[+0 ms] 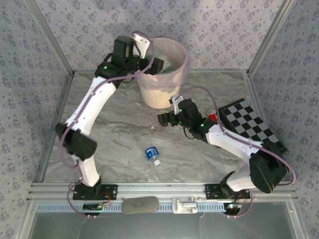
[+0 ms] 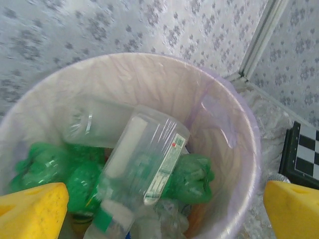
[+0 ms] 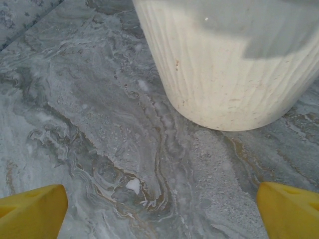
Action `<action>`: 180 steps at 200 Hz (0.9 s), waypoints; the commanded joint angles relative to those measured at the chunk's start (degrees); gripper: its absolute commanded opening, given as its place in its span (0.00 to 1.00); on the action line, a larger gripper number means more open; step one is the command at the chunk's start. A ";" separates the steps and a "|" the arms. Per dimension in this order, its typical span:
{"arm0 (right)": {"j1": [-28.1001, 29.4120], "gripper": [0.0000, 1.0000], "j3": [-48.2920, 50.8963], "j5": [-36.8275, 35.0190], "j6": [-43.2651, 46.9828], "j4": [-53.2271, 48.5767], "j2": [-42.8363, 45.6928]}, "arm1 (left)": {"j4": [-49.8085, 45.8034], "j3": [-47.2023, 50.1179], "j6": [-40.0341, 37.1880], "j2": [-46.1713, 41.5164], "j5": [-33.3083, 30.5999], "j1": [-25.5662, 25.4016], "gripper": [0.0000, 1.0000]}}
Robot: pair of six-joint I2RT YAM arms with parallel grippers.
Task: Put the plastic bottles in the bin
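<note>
done: several bottles (image 2: 144, 159) in bin (image 1: 162, 74) | to do: one bottle (image 1: 152, 154) on bench (image 1: 124, 129), perhaps a red one (image 1: 213, 117) by my right arm | my left end effector (image 2: 162, 209) over bin, wide open, empty | right end effector (image 3: 159, 211) wide open, empty, beside bin

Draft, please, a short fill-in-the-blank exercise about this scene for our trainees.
1. The left gripper hangs over the bin with its jaws ___.
2. A bottle with a ___ label lies on the table.
3. The crumpled bottles inside the bin are ___.
4. The right gripper holds ___.
Missing words: open; blue; green; nothing.
</note>
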State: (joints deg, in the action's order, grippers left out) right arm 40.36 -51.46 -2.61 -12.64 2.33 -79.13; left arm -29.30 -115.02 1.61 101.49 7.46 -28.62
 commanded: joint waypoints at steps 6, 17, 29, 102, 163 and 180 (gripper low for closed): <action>1.87 0.99 -0.51 1.69 -1.88 -0.24 -1.68 | 16.55 15.59 3.19 -9.38 -6.36 -0.16 1.00; 2.96 0.99 -0.36 1.67 -2.28 -0.26 -2.28 | 20.13 22.26 4.11 -13.10 -8.83 -0.19 1.00; 4.35 0.99 0.16 1.64 -2.84 0.45 -2.83 | 22.71 28.64 5.55 -16.31 -11.37 -0.05 1.00; 13.80 0.99 -3.26 1.71 -4.85 -6.08 -10.08 | 28.58 62.52 19.05 -33.69 -25.78 2.26 1.00; 20.39 0.99 -12.37 -0.97 -3.75 -16.20 -20.87 | 23.06 77.56 34.24 -43.46 -34.88 5.15 1.00; 21.39 0.99 -14.03 -2.87 -4.08 -18.08 -22.97 | 22.86 80.16 36.60 -45.24 -34.70 5.24 1.00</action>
State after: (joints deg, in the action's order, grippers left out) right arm 60.42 -62.19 -2.11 -16.51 -9.72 -99.39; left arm -5.80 -37.74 31.24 58.74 -24.32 -23.70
